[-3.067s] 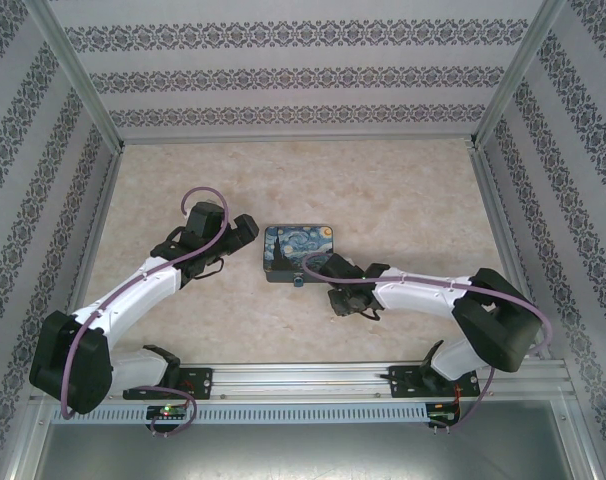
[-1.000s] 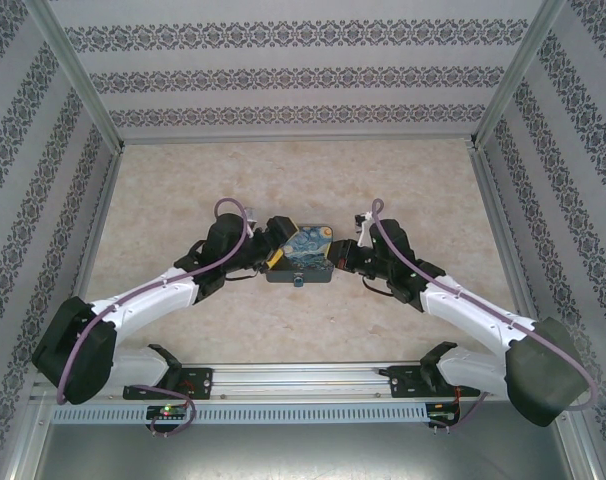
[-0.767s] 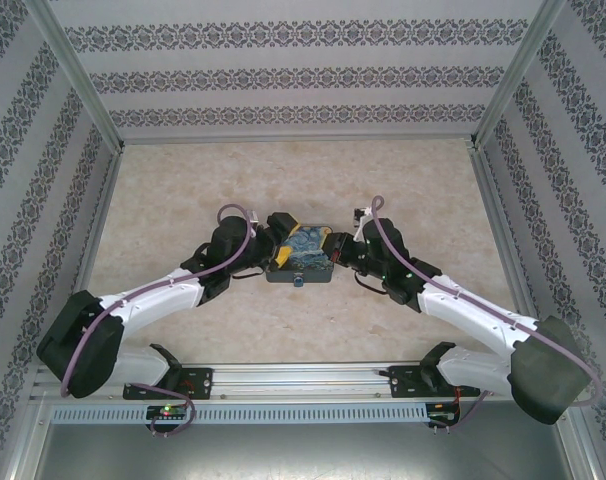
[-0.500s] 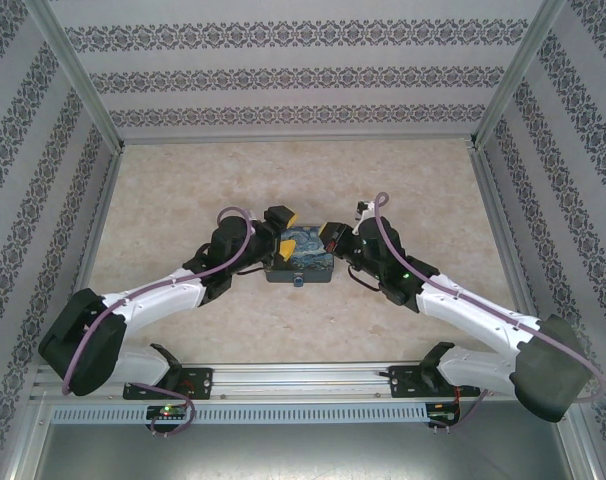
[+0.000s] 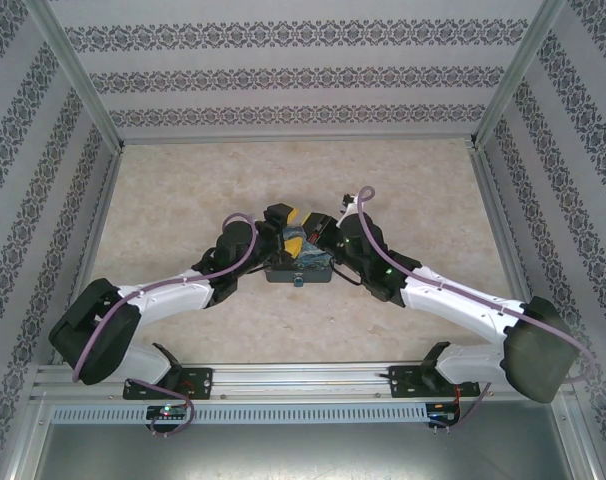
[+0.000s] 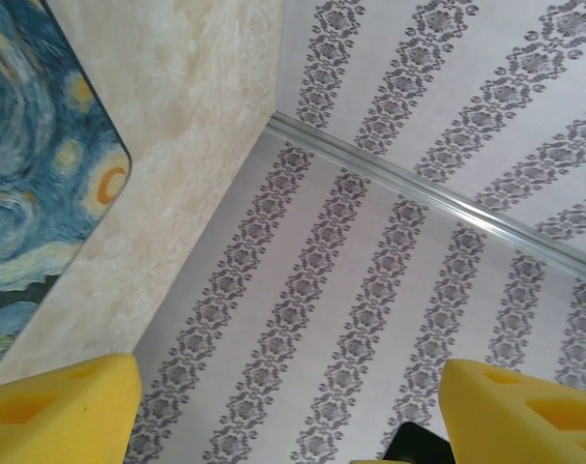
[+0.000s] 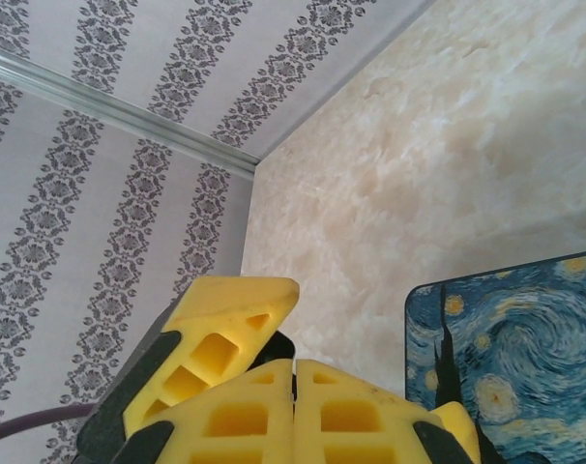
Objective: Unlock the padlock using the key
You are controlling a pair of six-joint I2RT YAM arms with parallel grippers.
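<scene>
The padlock [image 5: 297,282] is a tiny blue speck hanging at the front wall of the dark box with the swirly blue and yellow painted lid [image 5: 301,262]. The lid also appears in the left wrist view [image 6: 32,145] and the right wrist view [image 7: 506,348]. Both grippers hang over the far half of the lid, tips nearly meeting. My left gripper [image 5: 288,232] [image 6: 288,372] is open, its yellow fingers [image 6: 61,406] wide apart with only wall behind them. My right gripper [image 5: 320,236] [image 7: 295,365] is shut, pads pressed together. The key is hidden.
One yellow finger of the left gripper [image 7: 216,333] sits right beside my right gripper's tips. The box stands mid-table on the marbled beige tabletop [image 5: 403,190]. Patterned walls [image 5: 303,75] close in the back and both sides.
Both arms swung inward from the box's two sides, and their grippers now meet above the lid. The left gripper's fingers narrowed slightly. The box and padlock stayed put.
</scene>
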